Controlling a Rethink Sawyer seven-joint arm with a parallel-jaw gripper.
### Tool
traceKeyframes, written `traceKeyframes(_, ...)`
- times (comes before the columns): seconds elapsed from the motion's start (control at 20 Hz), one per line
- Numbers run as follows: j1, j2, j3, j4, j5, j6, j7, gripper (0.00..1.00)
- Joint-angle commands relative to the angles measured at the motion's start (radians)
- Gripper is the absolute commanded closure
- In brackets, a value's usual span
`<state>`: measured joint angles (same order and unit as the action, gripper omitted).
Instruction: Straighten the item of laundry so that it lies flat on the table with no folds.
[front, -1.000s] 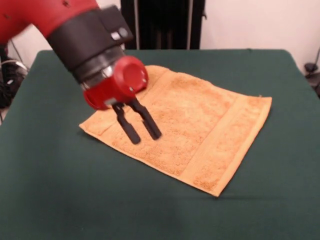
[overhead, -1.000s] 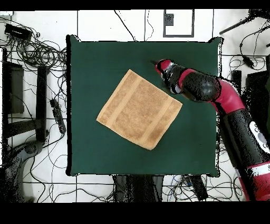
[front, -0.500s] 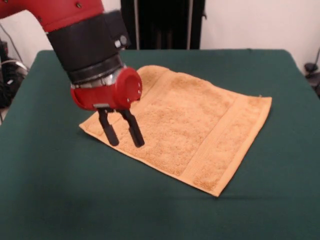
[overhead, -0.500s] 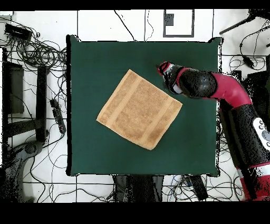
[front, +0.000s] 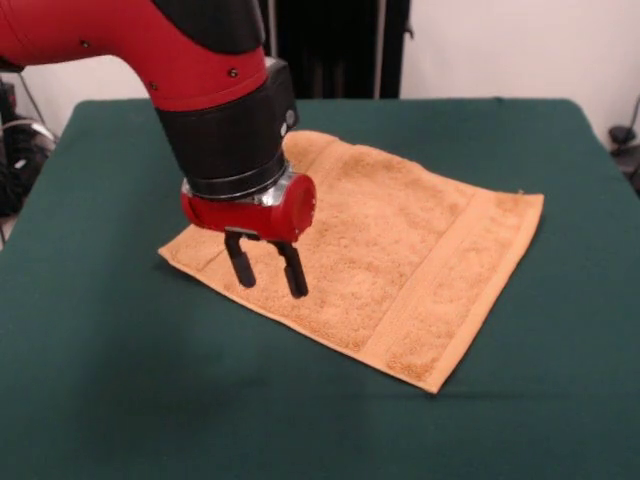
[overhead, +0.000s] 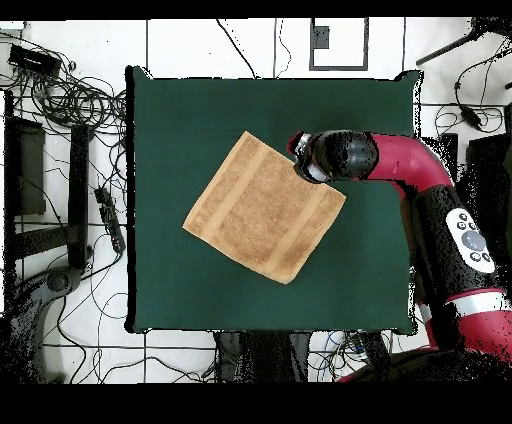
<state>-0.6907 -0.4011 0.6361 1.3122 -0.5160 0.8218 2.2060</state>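
Observation:
The orange-tan towel (front: 385, 245) lies spread on the dark green table (front: 120, 400), turned like a diamond, with a woven band near two opposite edges. It looks flat with no visible folds. It also shows in the overhead view (overhead: 262, 207). My gripper (front: 268, 268) points down over the towel's left part, near its left corner. Its two black fingers (front: 240, 262) stand a little apart with nothing between them. In the overhead view the gripper (overhead: 303, 158) sits over the towel's upper right edge.
The red and black arm (overhead: 440, 215) reaches in from the right side of the overhead view. Cables and stands (overhead: 60, 100) lie on the floor left of the table. A dark stand (front: 330, 50) rises behind the table's far edge.
The gripper has swung from a tilted pose to pointing straight down and has moved a little away from the front camera and lower over the towel. The towel has not moved.

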Motion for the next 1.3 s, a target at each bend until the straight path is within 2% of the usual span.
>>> traceKeyframes(0.05,0.052,-0.021,-0.1,-0.002,0.075,0.28,0.001,0.0)
traceKeyframes(0.3,0.051,-0.149,-0.103,0.067,0.112,0.334,0.024,0.0)
traceKeyframes(0.5,0.057,-0.194,-0.11,0.061,0.148,0.443,0.023,0.0)
traceKeyframes(0.7,0.065,-0.162,-0.114,0.04,0.212,0.52,0.054,0.0)
traceKeyframes(1.05,0.076,-0.047,-0.108,0.031,0.321,0.523,0.078,0.0)
traceKeyframes(1.3,0.082,-0.038,-0.113,0.071,0.395,0.518,0.091,0.0)
